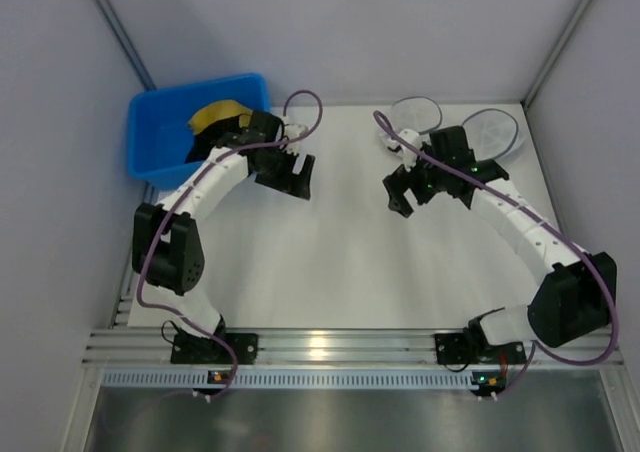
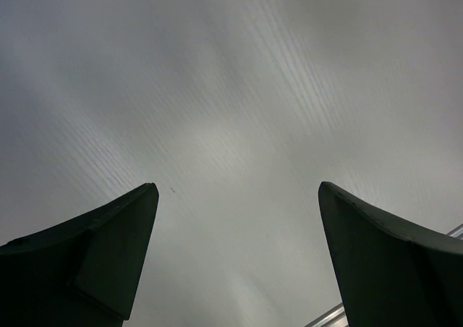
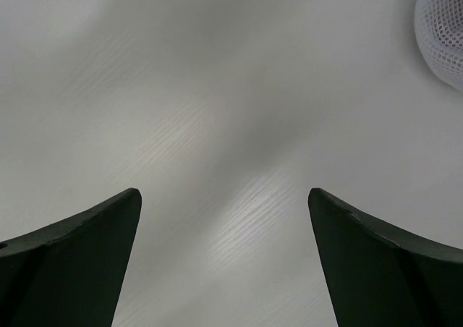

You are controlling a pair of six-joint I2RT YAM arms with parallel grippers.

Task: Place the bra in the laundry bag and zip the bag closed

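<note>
Top external: round white mesh laundry bag (image 1: 413,112) just beyond my right fingers (image 3: 383,262); left fingers (image 2: 87,262) farther off; both pairs spread, empty.

Top cam: fixed, high behind my bases, looks down on whole counter (image 1: 330,272), far off. L wrist cam: close over counter, my L fingers (image 2: 94,262) at bottom edge. R wrist cam: same, R fingers (image 3: 72,262) low; white mesh (image 3: 443,30) top-right, shared w/ top cam.
</note>
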